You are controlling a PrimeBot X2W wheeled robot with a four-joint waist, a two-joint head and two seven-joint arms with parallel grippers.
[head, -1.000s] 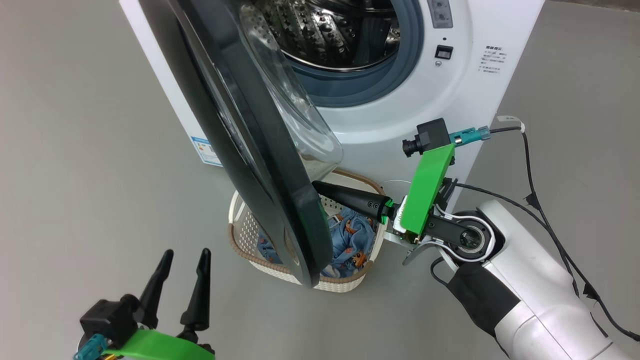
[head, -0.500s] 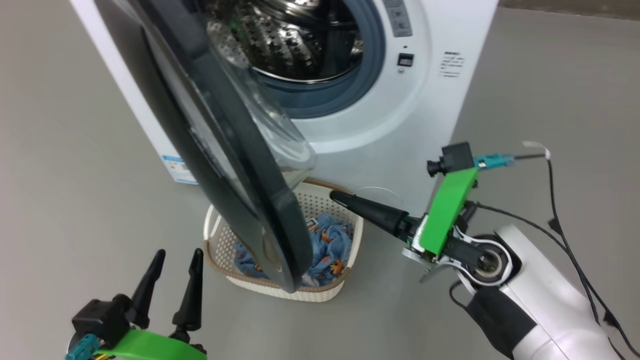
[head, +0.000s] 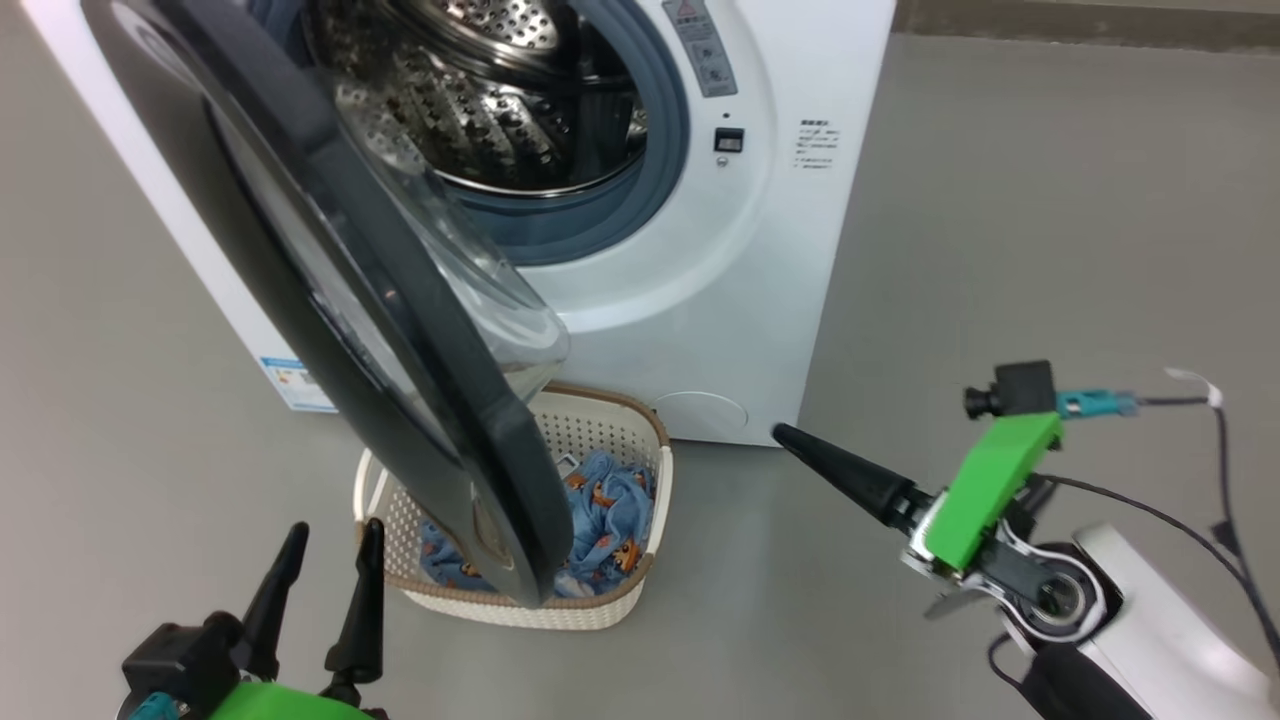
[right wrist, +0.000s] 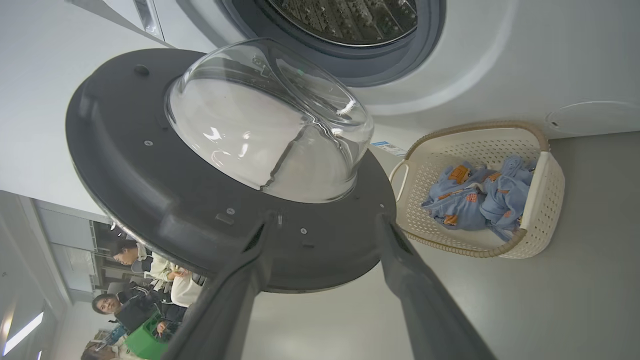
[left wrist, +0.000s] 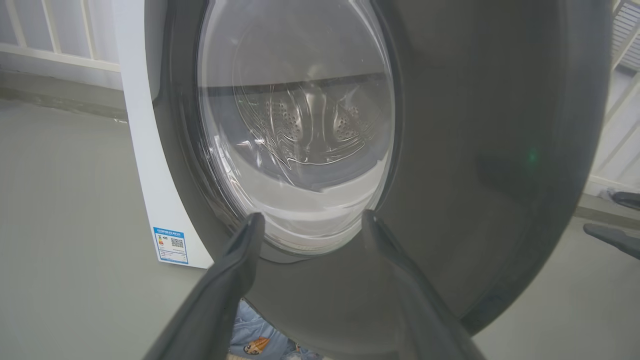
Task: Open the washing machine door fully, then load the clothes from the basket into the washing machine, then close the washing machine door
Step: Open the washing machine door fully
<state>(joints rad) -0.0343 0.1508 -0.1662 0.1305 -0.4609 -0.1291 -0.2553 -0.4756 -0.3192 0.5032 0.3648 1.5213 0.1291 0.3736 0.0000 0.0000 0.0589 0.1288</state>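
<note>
The washing machine [head: 780, 250] stands with its steel drum exposed. The washing machine door [head: 330, 290] hangs partly swung out, its black rim over the basket [head: 600, 610]. The clothes [head: 605, 510], light blue with orange figures, lie in the basket. My left gripper [head: 335, 528] is open and empty at the lower left, facing the door's outer face [left wrist: 475, 150]. My right gripper [head: 800, 445] hovers over the floor to the right of the basket. In the right wrist view the right gripper [right wrist: 325, 225] is open and empty, pointing at the door's inner side [right wrist: 150, 175], with the basket [right wrist: 545, 200] and the clothes [right wrist: 480, 200] beside it.
A blue label sticker [head: 295, 385] is on the machine's left side. Grey floor [head: 1000, 250] stretches to the right of the machine. Black cables [head: 1220, 470] trail from my right arm. Several people [right wrist: 130, 300] show far behind in the right wrist view.
The head camera has shifted, so the whole picture has slid left. My right gripper has drawn back from the door's edge by the basket, out to the right. The left gripper has stayed open.
</note>
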